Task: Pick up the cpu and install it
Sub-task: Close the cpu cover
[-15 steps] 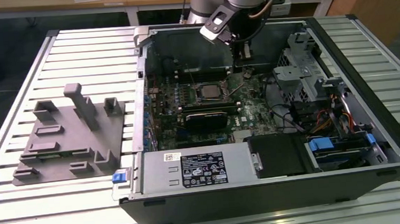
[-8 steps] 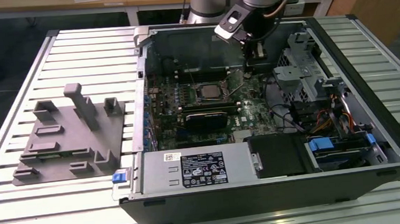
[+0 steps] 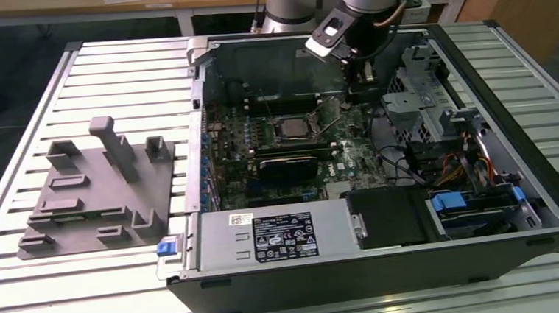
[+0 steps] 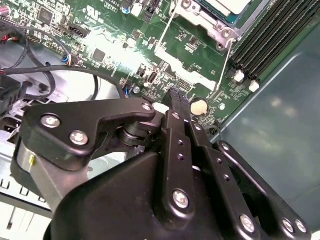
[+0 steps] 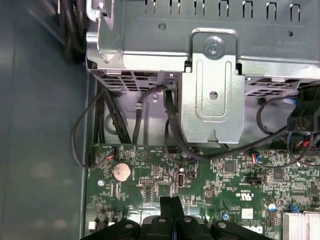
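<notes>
End effector point(image 5: 170, 202) pinched together and empty, tips hanging just over the motherboard point(image 5: 210, 175), near the coin cell point(image 5: 121, 171). Any dip here, I judge, scrapes small parts or snags the black cables point(image 5: 170, 130) beyond. Farther off, the cpu point(image 4: 225, 4) lies in its socket point(image 4: 210, 22) mid-board. Can't tell if the frame is latched; if loose, a knock could shift it.

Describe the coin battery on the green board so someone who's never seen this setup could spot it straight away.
Inside the open computer case, find the green board. Near its edge beside the plain case wall sits the coin battery: a large, flat, round, silvery disc among small dark square chips.
</notes>
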Available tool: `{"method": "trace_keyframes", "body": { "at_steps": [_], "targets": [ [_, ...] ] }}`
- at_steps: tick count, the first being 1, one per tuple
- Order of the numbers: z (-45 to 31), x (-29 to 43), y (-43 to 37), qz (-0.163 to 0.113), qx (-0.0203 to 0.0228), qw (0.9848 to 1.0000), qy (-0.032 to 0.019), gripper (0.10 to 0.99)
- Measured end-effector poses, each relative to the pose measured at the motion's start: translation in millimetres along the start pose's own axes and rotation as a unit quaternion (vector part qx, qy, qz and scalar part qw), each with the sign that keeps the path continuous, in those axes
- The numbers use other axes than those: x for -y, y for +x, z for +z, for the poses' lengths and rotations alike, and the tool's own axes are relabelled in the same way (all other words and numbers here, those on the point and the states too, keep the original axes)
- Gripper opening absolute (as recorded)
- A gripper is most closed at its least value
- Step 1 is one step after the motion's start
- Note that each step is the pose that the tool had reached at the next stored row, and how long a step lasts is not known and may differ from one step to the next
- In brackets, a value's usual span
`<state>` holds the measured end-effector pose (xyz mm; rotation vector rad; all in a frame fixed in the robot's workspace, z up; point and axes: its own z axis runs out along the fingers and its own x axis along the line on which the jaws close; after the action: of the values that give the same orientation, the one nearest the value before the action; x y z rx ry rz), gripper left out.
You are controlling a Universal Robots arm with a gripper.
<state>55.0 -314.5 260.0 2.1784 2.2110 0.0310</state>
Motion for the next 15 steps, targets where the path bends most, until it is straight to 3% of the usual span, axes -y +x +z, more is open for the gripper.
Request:
{"method": "trace_keyframes", "body": {
  "at_steps": [15],
  "targets": [
    [19.7, -0.2, 0.2, 0.001, 0.0000, 1.0000, 0.0000, 0.106]
  ]
}}
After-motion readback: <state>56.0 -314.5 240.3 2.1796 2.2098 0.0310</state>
